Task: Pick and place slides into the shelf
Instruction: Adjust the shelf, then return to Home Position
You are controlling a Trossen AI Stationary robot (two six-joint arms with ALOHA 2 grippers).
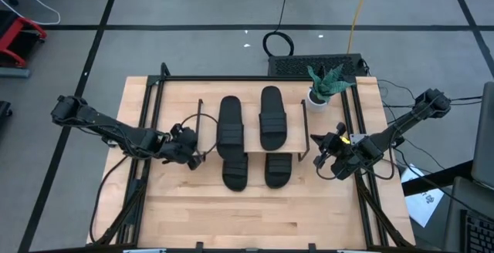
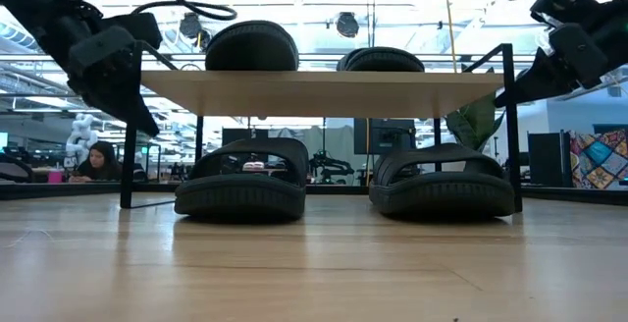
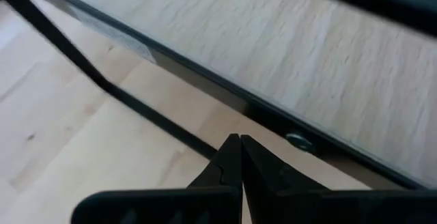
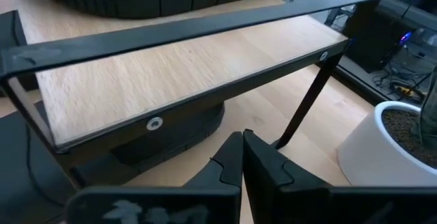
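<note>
Four black slides sit at the shelf [image 1: 251, 141]. Two lie on its light wood top board [image 2: 324, 88], one at the left [image 1: 230, 122] and one at the right [image 1: 272, 118]. The other two rest on their soles on the table under the board [image 2: 240, 180] [image 2: 442, 180], with their near ends sticking out [image 1: 235, 172] [image 1: 278, 168]. My left gripper [image 1: 189, 151] hovers shut beside the shelf's left end, its fingertips [image 3: 239, 142] close to the board's edge. My right gripper [image 1: 323, 158] hovers shut beside the right end [image 4: 242, 138].
A potted plant in a white pot [image 1: 324, 89] [image 4: 382, 149] stands on the table's far right corner, close behind my right arm. A black metal frame [image 1: 147, 122] runs along the table's edges. Bare wood lies near the table's near edge [image 1: 247, 214]. A person [image 2: 98, 160] sits in the room beyond.
</note>
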